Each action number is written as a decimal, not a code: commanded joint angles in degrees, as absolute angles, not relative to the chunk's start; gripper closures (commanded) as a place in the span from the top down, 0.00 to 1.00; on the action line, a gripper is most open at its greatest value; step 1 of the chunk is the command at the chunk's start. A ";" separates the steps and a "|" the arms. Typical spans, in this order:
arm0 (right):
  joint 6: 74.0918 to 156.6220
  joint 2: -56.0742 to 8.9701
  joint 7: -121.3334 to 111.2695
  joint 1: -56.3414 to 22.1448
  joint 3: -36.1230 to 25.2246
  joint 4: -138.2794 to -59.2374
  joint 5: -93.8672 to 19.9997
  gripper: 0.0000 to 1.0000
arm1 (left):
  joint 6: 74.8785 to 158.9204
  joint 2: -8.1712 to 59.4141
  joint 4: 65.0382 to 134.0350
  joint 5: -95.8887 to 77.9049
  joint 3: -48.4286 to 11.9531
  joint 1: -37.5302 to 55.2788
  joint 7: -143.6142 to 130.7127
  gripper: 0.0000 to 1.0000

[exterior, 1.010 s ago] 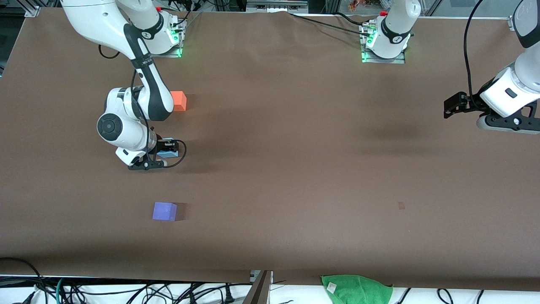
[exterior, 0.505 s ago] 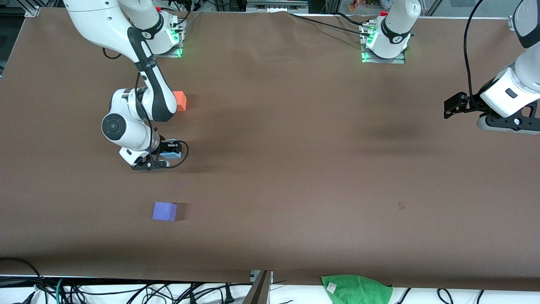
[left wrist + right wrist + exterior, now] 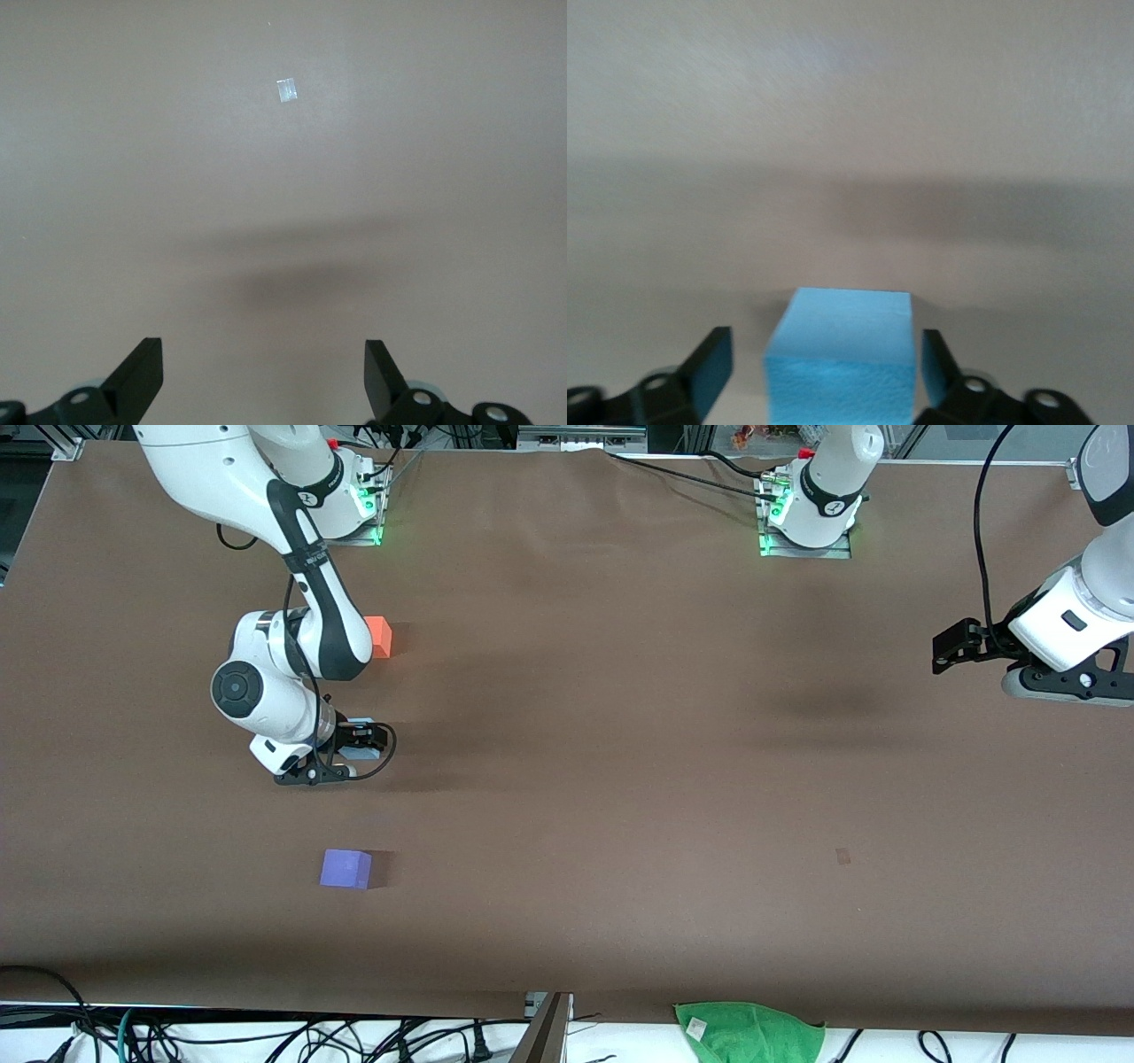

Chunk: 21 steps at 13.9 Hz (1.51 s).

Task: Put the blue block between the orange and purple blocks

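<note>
The blue block [image 3: 348,754] is mostly hidden under my right gripper [image 3: 361,737]. It lies between the orange block [image 3: 380,636] and the purple block [image 3: 345,868], roughly in line with them. The orange block is farther from the front camera and partly hidden by the right arm; the purple one is nearer. In the right wrist view the blue block [image 3: 840,354] stands between the open fingers of my right gripper [image 3: 827,367], with a gap on each side. My left gripper [image 3: 943,646] is open and empty, waiting over the left arm's end of the table; it shows in its wrist view [image 3: 263,372].
A green cloth [image 3: 749,1032] lies over the table's front edge. A small pale mark [image 3: 842,856] is on the brown table cover, also seen in the left wrist view [image 3: 286,89]. Cables lie along the front edge.
The right arm's wrist has shifted slightly, and less of the blue block shows beneath the gripper. The orange and purple blocks and the left arm have not moved.
</note>
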<state>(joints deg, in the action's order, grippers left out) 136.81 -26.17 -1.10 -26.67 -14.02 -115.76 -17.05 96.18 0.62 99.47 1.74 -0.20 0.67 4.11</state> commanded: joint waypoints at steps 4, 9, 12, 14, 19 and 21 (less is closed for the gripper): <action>126.33 -16.10 7.47 -26.89 -14.23 -110.93 -17.40 1.00 | 95.80 0.70 98.88 0.88 -0.44 0.26 3.96 1.00; 104.82 -8.09 7.12 -26.72 -16.69 -98.47 -8.44 1.00 | 95.80 0.70 98.96 0.97 -0.44 0.26 4.04 1.00; 94.86 -8.00 6.42 -26.54 -19.58 -89.15 -4.85 1.00 | 95.80 0.70 98.96 0.97 -0.44 0.26 4.04 1.00; 91.94 -8.00 4.41 -26.46 -21.70 -87.28 -5.18 1.00 | 95.80 0.70 98.96 0.97 -0.44 0.26 4.04 1.00; 86.05 -3.80 -0.97 -25.41 -21.63 -87.96 -4.75 1.00 | 95.71 0.70 98.96 0.97 -0.44 0.26 4.04 1.00; 86.84 -0.98 -0.88 -18.59 -14.29 -91.40 -4.22 1.00 | 95.71 0.70 98.96 0.97 -0.44 0.26 4.04 1.00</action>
<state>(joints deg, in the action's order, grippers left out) 87.15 -4.74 -0.29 -24.47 -20.79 -88.06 -5.40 96.16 0.62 99.47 1.74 -0.20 0.65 4.10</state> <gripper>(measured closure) 0.000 0.000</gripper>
